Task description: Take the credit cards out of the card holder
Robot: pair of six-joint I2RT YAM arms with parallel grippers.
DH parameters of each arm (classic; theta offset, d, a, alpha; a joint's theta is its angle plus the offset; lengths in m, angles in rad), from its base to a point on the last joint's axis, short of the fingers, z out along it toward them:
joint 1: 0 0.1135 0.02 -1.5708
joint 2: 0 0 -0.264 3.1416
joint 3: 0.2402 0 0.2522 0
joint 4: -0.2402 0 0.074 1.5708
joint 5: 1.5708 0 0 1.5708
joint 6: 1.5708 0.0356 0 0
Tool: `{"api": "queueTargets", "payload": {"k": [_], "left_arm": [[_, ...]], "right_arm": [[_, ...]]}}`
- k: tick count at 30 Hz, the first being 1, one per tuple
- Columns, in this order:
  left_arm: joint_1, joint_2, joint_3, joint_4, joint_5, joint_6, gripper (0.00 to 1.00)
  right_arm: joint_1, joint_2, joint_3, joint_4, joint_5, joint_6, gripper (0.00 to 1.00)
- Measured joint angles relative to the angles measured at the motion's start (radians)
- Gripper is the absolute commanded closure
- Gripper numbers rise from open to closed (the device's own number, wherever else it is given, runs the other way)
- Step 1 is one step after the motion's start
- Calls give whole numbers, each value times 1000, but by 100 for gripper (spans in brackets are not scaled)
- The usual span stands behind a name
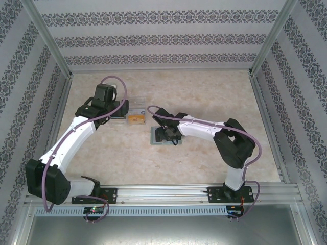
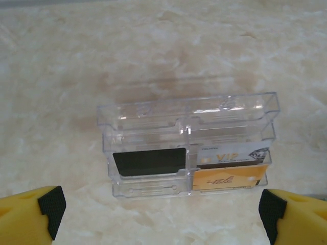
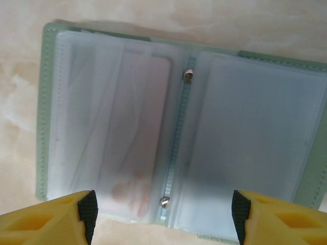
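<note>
my right gripper (image 3: 163,217) hangs wide open over the card holder (image 3: 245,127), left gripper (image 2: 161,209) wide too, gotta pinch that pinkish card (image 3: 140,127) out next

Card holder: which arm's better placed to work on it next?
Right. The right gripper hovers open directly over the spread card holder, where a pale card seems to sit in one sleeve. The left gripper, also open, faces the clear tray.

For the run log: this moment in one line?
left gripper open by clear tray | tray: black card, whitish card, orange card | right gripper open over open card holder
</note>
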Motion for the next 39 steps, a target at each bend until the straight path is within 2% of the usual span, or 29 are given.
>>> {"api": "queueTargets", "payload": {"k": [5, 9, 15, 19, 23, 26, 34, 39], "left_arm": [[31, 62, 1, -22, 98, -76, 0], [35, 132, 7, -28, 248, -132, 0], [24, 257, 39, -31, 425, -216, 11], [6, 299, 37, -18, 545, -270, 23], [-26, 314, 22, 16, 638, -316, 28], [-61, 335, 19, 37, 689, -335, 31], [-130, 444, 9, 103, 785, -394, 52], [-150, 496, 9, 142, 800, -404, 55]], "right_arm": [[-7, 39, 17, -20, 4, 16, 33], [-21, 40, 15, -18, 2, 27, 33], [-33, 43, 6, -11, 2, 38, 40], [-33, 43, -5, 1, 10, 48, 46], [-45, 42, -17, 14, 6, 50, 48], [-47, 35, -30, 28, 5, 53, 50], [-60, 20, -55, 56, -14, 56, 51], [-67, 16, -62, 65, -26, 57, 51]]}}
